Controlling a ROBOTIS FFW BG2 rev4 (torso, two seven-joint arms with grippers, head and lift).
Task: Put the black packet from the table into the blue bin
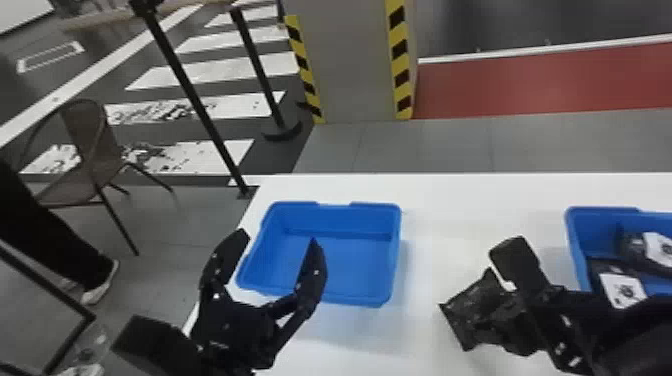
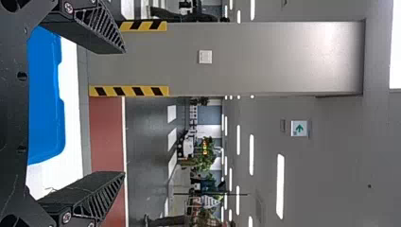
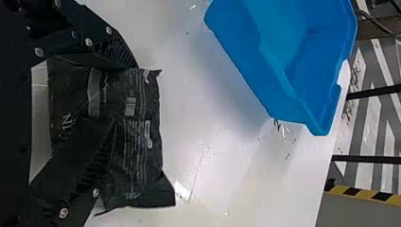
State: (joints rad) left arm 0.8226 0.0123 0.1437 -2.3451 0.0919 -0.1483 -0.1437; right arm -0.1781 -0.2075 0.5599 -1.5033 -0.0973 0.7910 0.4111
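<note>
A wicker chair (image 1: 92,145) stands left of the white table (image 1: 465,210). The left gripper (image 1: 278,239), spread wide and empty, is near a blue bin (image 1: 350,295). Rightward, the right gripper's (image 1: 500,287) partly closed fingers are closing around the black packet (image 1: 467,317), crinkled, pale-printed, between two bins.

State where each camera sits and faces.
Head view: head-mounted, facing forward and down at the table; left gripper and right gripper show.
Left wrist view: on that wrist, facing out towards the pillar; its own fingers show.
Right wrist view: on that wrist, facing the table; own fingers show.
Head and right wrist share the black packet.
</note>
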